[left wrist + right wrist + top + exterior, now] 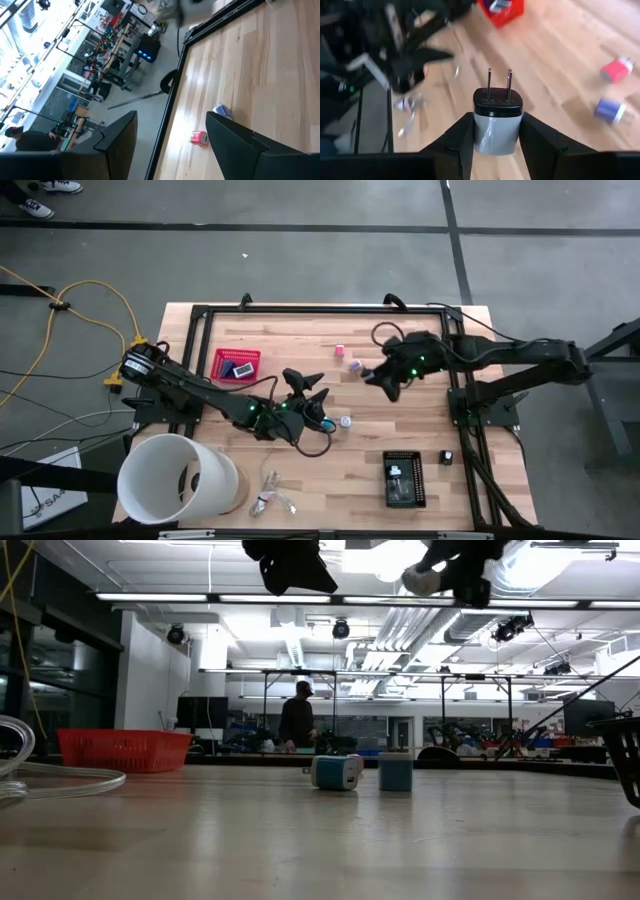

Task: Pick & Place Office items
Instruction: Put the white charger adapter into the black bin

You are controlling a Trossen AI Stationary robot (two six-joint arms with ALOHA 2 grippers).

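Nearest the right wrist camera, we are seeing a charger plug (497, 120), black-topped with a pale grey body and two prongs, clenched between the right gripper's (496, 131) fingers. The high view is showing this plug. Going left to right there, we are finding the white tub (180, 477), the red basket (236, 365) holding an item, the left gripper (308, 388) spread wide and holding nothing, a pink piece (340, 350), then the black tray (404, 478). The low view is showing two teal blocks (337, 771) sitting side by side on the table (320, 840).
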